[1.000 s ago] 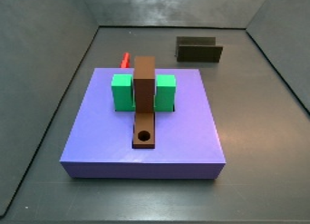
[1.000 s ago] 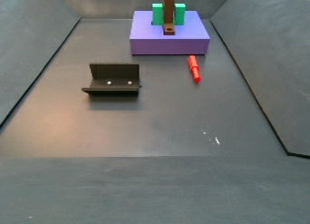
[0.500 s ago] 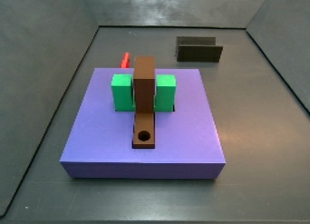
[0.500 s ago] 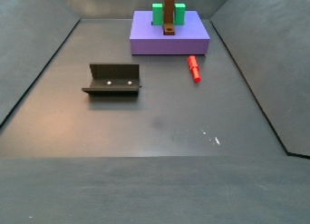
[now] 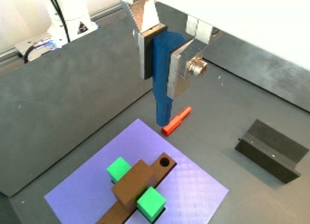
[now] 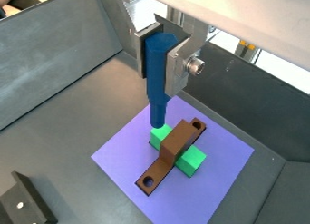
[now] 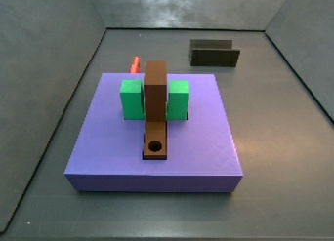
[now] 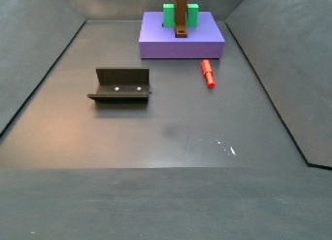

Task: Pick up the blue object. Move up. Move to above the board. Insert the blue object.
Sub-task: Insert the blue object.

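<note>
Tool: the tool [image 5: 165, 57] shows only in both wrist views, high above the desk; its flat silver fingers [image 6: 179, 60] with dark pads pinch the peg [image 5: 165, 81] near its upper end.
Peg: slim, straight, solid blue, matte, many-sided in section; it hangs upright from the tool [image 6: 161, 53], its lower end over the board [image 6: 212, 164] in a wrist view.
Board: a thick, smooth periwinkle square slab [image 7: 154, 134], lying flat near one end wall of the desk.
Block: a bright green block [image 7: 133, 99] stands on the board.
Strip: a long brown strip [image 7: 155, 105] lies across the block; a round hole [image 7: 156, 146] is near its low end.
Red peg: a slim red peg [image 8: 208, 73] lies flat just beside the board.
Fixture: a dark L-shaped bracket [image 8: 120, 85], well apart from the board.
Desk: dull dark grey floor [image 8: 169, 137] with faint scuffs, walled by sloping grey panels.
</note>
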